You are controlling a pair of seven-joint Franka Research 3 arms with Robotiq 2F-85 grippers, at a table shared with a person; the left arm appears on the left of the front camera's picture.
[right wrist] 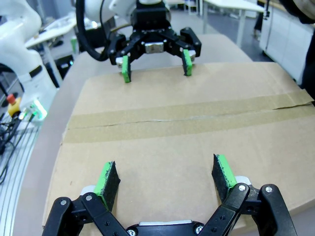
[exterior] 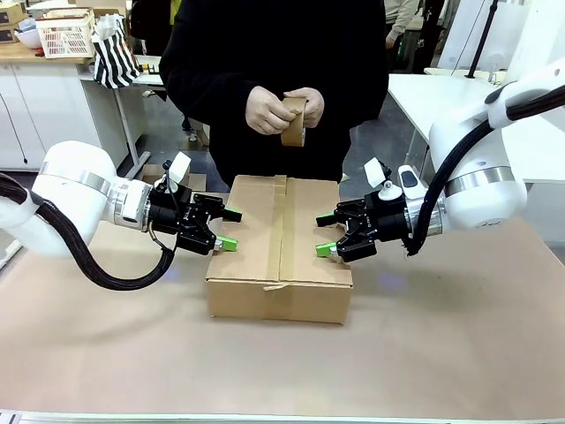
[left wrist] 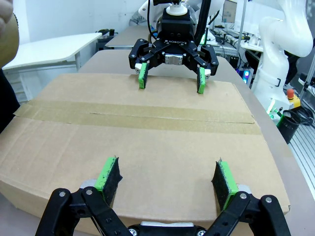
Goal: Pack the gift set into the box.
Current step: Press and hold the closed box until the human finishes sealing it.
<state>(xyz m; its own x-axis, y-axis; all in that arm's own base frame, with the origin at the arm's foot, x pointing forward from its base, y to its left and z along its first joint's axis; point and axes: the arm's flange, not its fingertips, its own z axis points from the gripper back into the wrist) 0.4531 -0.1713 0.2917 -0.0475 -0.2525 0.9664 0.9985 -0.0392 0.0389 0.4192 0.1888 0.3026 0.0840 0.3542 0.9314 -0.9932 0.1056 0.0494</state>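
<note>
The brown cardboard box [exterior: 279,252] stands closed in the middle of the table, with a tan tape strip [exterior: 280,221] running along its top seam. My left gripper [exterior: 229,229] is open at the box's left top edge, its green pads over the lid [left wrist: 147,147]. My right gripper [exterior: 325,235] is open at the right top edge, facing the left one across the lid [right wrist: 172,162]. Each wrist view shows the other gripper, the right one [left wrist: 171,81] and the left one [right wrist: 156,66]. The person holds a roll of tape [exterior: 294,122] in both hands behind the box. No gift set shows.
The table [exterior: 441,353] is covered with brown paper. The person in black stands close behind the box at the far edge. White tables and a basket [exterior: 64,35] stand farther back.
</note>
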